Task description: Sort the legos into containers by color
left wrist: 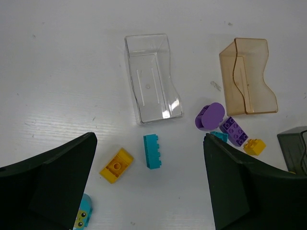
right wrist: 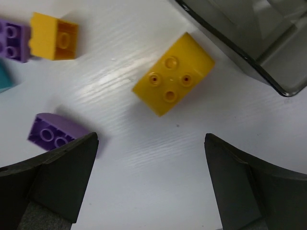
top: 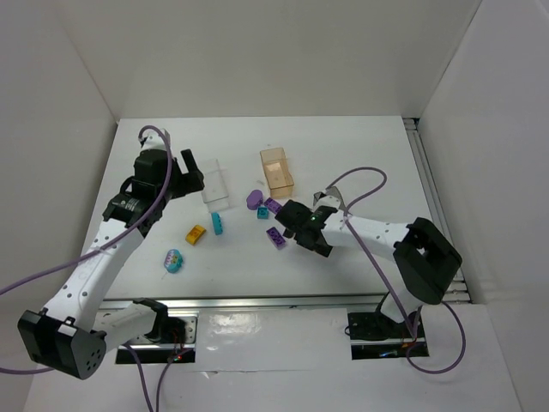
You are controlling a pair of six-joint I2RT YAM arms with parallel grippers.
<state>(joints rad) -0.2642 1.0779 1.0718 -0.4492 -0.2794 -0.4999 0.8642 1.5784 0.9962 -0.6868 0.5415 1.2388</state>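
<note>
Several legos lie loose on the white table. In the left wrist view I see a teal brick [left wrist: 152,151], a yellow brick [left wrist: 116,165], a pale teal oval piece [left wrist: 82,215], a rounded purple piece [left wrist: 209,116] and a purple brick [left wrist: 235,130]. The clear container [left wrist: 152,79] and the orange container [left wrist: 247,76] stand empty behind them. My left gripper [top: 190,172] hangs open, high up, just left of the clear container. The right gripper [right wrist: 151,139] is open and low over the table. A yellow brick [right wrist: 172,74] lies just ahead of it, beside the dark grey container [right wrist: 254,33].
Close to the right gripper lie a small yellow piece [right wrist: 53,36], a purple brick [right wrist: 12,40] and a sloped purple piece [right wrist: 55,132]. White walls enclose the table on three sides. A rail [top: 429,180] runs along the right edge.
</note>
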